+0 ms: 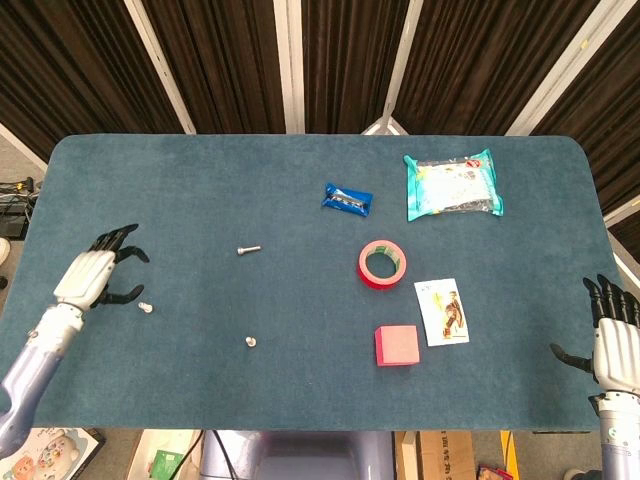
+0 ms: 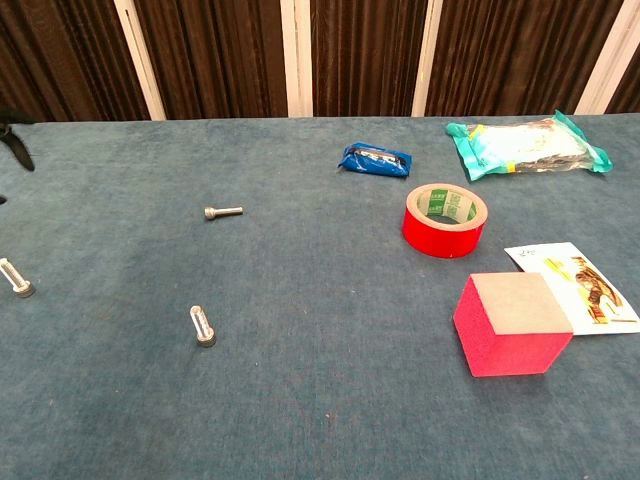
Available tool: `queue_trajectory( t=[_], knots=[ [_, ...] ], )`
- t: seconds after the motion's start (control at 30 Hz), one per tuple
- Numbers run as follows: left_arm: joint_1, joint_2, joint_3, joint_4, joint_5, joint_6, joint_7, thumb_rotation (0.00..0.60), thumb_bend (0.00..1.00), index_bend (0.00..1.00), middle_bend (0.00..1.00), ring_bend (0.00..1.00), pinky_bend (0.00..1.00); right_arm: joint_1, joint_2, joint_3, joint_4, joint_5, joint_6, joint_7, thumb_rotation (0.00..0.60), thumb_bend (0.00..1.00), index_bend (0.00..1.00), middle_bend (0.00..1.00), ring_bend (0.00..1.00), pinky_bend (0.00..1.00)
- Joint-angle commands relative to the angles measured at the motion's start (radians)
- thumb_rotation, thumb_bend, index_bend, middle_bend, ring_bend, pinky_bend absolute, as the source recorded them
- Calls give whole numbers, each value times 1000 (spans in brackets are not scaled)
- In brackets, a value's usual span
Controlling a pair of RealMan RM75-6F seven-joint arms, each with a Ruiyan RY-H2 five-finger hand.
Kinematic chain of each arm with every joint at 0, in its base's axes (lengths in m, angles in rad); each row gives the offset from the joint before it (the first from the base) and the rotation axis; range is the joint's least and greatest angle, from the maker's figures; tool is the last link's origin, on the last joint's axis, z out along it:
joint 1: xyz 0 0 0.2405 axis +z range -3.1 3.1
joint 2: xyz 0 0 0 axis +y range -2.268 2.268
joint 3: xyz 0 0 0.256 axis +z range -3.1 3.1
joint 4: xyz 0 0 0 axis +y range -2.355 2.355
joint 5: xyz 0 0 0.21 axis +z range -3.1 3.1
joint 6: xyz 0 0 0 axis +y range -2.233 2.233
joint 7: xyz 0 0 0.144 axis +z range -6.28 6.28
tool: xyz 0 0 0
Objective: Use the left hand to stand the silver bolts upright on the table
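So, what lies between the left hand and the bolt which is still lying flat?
Nothing: the head view shows only bare blue cloth between the left hand and the lying bolt; the nearest standing bolt sits below that line.

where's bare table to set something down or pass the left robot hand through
Free: the far left stretch behind the lying bolt, and the middle strip between the near bolt and the pink block. Crowded: the right side around the tape roll, card and packets.

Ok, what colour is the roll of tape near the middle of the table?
The roll of tape is red, with a green-printed inner core; clearest in the chest view.
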Motion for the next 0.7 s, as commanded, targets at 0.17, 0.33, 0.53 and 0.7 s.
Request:
queue_trajectory(
  t=[0.17, 0.33, 0.53, 0.7],
  knots=[
    [-236, -92, -160, -224, -539, 87, 756, 600, 422, 381, 0, 0, 0, 5, -5, 3, 10, 18, -13, -15, 600, 7, 117, 8, 0, 0],
    [-289, -150, -188, -214, -656, 112, 824, 600, 421, 390, 0, 0, 0, 6, -6, 1, 11, 19, -14, -24, 600, 7, 117, 8, 0, 0],
    [-340, -205, -219, -168, -777, 84, 840, 600, 421, 406, 0, 0, 0, 8, -7, -9, 10, 2, -14, -35, 600, 7, 117, 8, 0, 0],
    [-392, -256, -244, -114, -836, 57, 844, 600, 423, 430, 2, 0, 0, 14, -18, -8, 18, 8, -21, -47, 600, 7, 117, 8, 0, 0]
  ],
)
